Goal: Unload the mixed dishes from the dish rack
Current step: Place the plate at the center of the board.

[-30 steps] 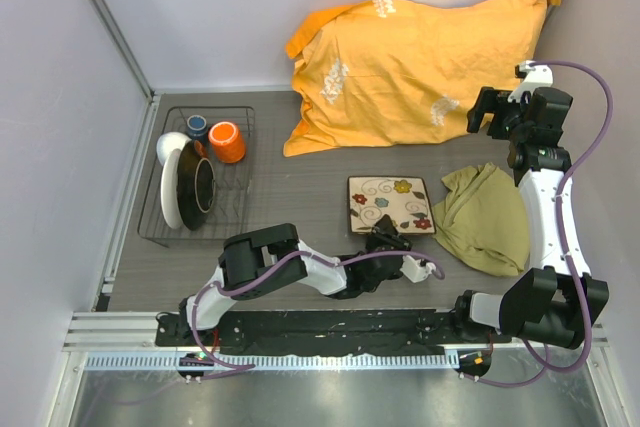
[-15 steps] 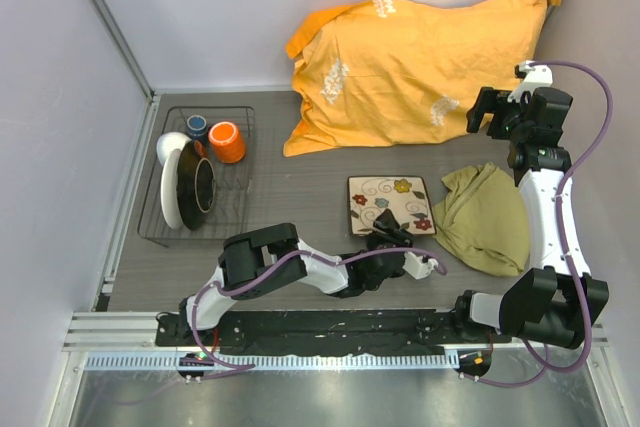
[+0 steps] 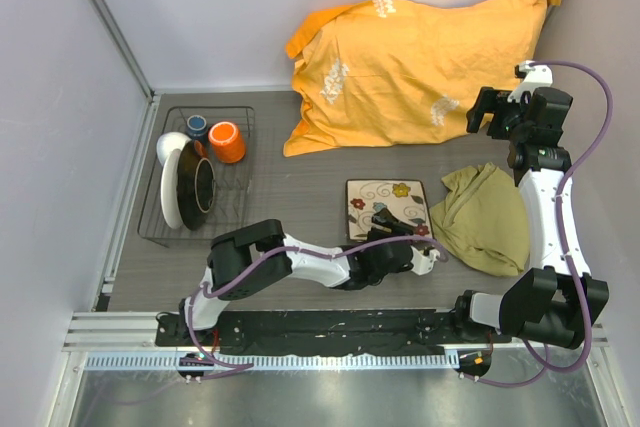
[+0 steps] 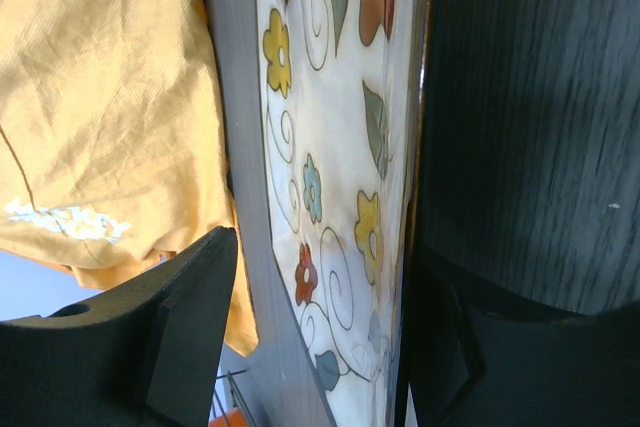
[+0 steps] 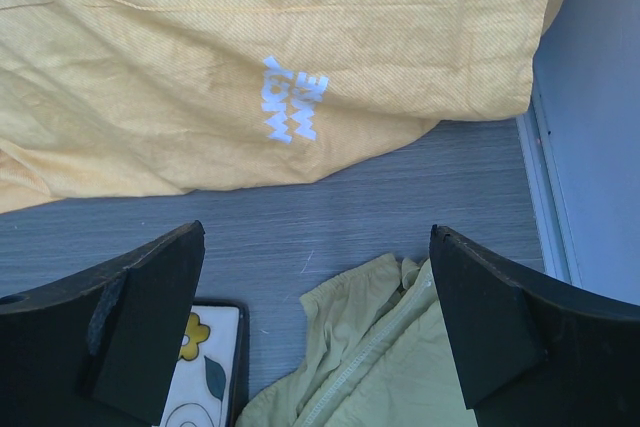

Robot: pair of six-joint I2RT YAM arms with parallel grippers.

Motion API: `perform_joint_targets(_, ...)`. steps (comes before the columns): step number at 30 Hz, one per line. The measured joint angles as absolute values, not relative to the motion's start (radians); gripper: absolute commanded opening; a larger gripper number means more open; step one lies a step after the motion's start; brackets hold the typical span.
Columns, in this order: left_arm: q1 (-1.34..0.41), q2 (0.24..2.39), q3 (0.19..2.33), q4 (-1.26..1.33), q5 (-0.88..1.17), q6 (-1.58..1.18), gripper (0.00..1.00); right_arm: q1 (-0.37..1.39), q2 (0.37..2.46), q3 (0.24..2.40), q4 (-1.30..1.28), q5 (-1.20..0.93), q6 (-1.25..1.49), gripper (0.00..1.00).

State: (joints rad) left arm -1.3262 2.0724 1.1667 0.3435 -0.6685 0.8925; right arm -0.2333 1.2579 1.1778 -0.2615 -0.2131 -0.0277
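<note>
White and flowered, the square plate (image 4: 340, 147) lies flat between the spread fingers (image 4: 190, 317) of the left gripper (image 4: 320, 247); lifting off crooked could, I judge, catch its rim and skid it. Right wrist: the right gripper (image 5: 315, 317) gapes empty beyond the plate's far corner. Overhead: grey wood-grain table (image 3: 300, 187), pale walls (image 3: 200, 17); the dish rack (image 3: 235, 212), well left of the plate, holds the other dishes (image 3: 190, 172).
</note>
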Motion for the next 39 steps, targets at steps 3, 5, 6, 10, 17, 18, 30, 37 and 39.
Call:
perform_joint_targets(3,-1.326,2.063,1.195,0.287,-0.654,0.853,0.67,-0.233,1.258,1.178,-0.262,-0.213,-0.028,1.00)
perform_joint_targets(5,-1.326,2.063,1.208,0.253,-0.645,0.835,0.67,-0.233,1.258,1.178,-0.262,-0.214,-0.028,1.00)
perform_joint_targets(6,-1.326,2.063,1.212,0.237,-0.640,0.823,0.67,-0.233,1.258,1.178,-0.262,-0.215,-0.028,1.00)
perform_joint_targets(10,-1.326,2.063,1.215,0.188,-0.624,0.796,0.68,-0.233,1.258,1.178,-0.262,-0.219,-0.028,1.00)
perform_joint_targets(17,-1.326,2.062,1.223,0.146,-0.615,0.766,0.70,-0.233,1.258,1.178,-0.262,-0.224,-0.028,1.00)
perform_joint_targets(18,-1.326,2.061,1.224,0.141,-0.612,0.762,0.71,-0.233,1.258,1.178,-0.262,-0.224,-0.028,1.00)
perform_joint_targets(30,-1.326,2.048,1.284,-0.026,-0.534,0.670,0.76,-0.233,1.258,1.178,-0.262,-0.224,-0.028,1.00)
perform_joint_targets(37,-1.326,2.044,1.321,-0.117,-0.495,0.628,0.78,-0.233,1.258,1.178,-0.262,-0.227,-0.028,1.00)
perform_joint_targets(39,-1.326,2.041,1.326,-0.138,-0.484,0.616,0.78,-0.233,1.258,1.178,-0.262,-0.229,-0.028,1.00)
